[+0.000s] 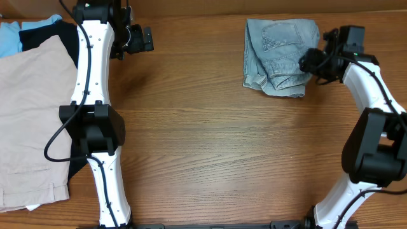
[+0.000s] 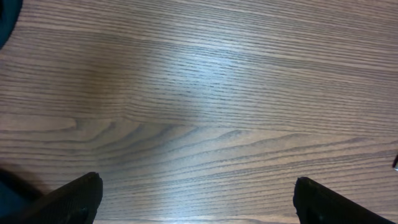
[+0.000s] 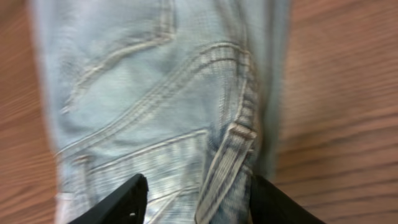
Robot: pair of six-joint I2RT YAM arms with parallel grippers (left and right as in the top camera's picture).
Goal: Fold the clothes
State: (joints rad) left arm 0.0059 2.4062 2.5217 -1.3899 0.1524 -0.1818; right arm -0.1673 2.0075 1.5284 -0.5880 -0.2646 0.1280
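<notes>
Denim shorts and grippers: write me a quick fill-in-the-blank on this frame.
The denim shorts lie folded below the right gripper, whose jaws stand ___. The left gripper hangs open over the table, holding ___. The beige shorts lie at the table's ___ edge.
Missing words: open; nothing; left.

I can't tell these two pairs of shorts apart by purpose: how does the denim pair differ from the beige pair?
The denim shorts are pale blue and folded into a small bundle at the far right. The beige shorts lie spread flat at the left and look larger. The right gripper is at the denim's edge; no gripper is at the beige pair. Both lie on the table.
</notes>
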